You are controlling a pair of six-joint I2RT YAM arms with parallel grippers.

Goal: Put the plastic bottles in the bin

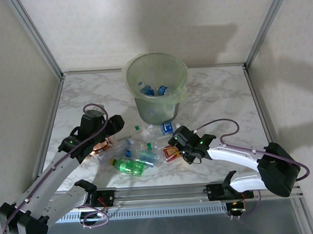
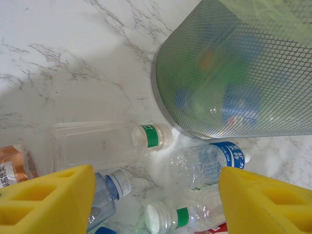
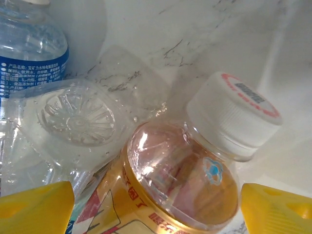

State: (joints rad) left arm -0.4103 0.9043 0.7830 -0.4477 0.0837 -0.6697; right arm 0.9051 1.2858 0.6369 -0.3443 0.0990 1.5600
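Note:
The pale-green bin (image 1: 156, 104) stands at the back centre with blue-labelled bottles (image 1: 154, 90) inside; its meshed wall (image 2: 234, 68) fills the upper right of the left wrist view. Several crushed plastic bottles (image 1: 140, 149) lie in a pile in front of it, among them a green bottle (image 1: 128, 166). My left gripper (image 1: 111, 136) hovers partly open over the pile's left end, its yellow pads (image 2: 48, 200) flanking a white-capped clear bottle (image 2: 185, 214). My right gripper (image 1: 175, 147) is open, its pads (image 3: 275, 209) either side of an orange-labelled bottle (image 3: 195, 180) with a white cap.
A long clear bottle with a green band (image 2: 107, 144) and a blue-labelled bottle (image 2: 209, 161) lie just before the bin's base. An orange-tinted bottle (image 1: 100, 147) sits under the left wrist. Metal frame posts (image 1: 37, 39) bound the marble table (image 1: 218, 98).

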